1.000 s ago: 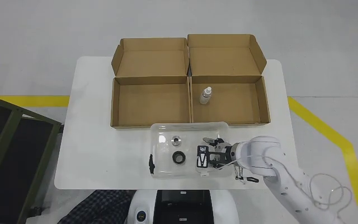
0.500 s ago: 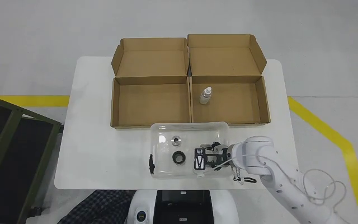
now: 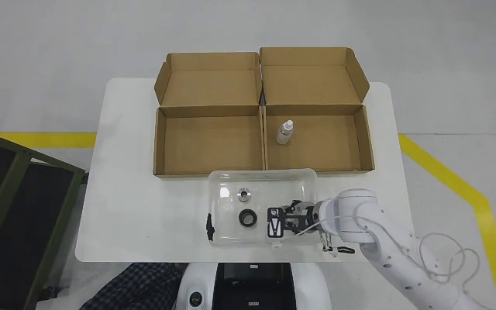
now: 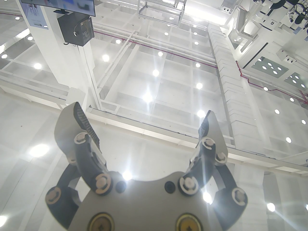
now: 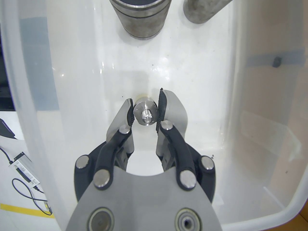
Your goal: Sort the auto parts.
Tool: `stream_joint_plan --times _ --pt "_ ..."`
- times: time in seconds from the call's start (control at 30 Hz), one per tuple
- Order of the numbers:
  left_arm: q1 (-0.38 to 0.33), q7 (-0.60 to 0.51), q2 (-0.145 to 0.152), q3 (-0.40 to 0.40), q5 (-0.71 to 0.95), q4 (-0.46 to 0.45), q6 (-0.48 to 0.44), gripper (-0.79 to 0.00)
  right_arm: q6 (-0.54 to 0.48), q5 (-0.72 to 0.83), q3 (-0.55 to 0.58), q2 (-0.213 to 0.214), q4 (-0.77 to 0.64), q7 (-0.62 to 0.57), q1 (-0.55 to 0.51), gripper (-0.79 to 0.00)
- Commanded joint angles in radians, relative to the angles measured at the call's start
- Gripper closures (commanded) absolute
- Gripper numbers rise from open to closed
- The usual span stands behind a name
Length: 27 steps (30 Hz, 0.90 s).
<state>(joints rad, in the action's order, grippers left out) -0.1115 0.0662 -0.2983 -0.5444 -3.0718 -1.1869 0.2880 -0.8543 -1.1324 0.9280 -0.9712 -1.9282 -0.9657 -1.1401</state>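
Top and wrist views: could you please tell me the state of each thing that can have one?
Left box: open, empty.
Right box: open, one item inside.
Bottle: in the right box.
Bin: uncovered, parts inside.
Bearing: upright in the bin.
Cylinder: upright in the bin.
Pin: clamped between the right jaws.
Right gripper: jaws shut on the pin.
Left gripper: jaws open, empty.

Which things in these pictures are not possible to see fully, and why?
- Small metal part: right wrist view, lower body hidden behind its own head and the right gripper.
- Bearing sleeve: right wrist view, far end cut off by the picture edge.
- Bottle: top view, too small to tell its contents.
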Motion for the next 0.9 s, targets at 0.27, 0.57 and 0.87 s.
stream_joint_plan --times 0.27,0.57,0.87 --pt "0.0 0.0 0.0 0.0 0.0 0.0 0.0 -0.785 0.001 0.051 0.032 0.011 -0.068 0.046 -0.009 0.0" --pt "0.0 0.0 0.0 0.0 0.0 0.0 0.0 -0.785 0.021 0.091 0.064 0.013 -0.089 0.195 -0.013 0.0" --pt "0.0 0.0 0.0 0.0 0.0 0.0 0.0 -0.785 0.025 0.118 0.103 0.012 -0.082 0.416 -0.032 0.0"
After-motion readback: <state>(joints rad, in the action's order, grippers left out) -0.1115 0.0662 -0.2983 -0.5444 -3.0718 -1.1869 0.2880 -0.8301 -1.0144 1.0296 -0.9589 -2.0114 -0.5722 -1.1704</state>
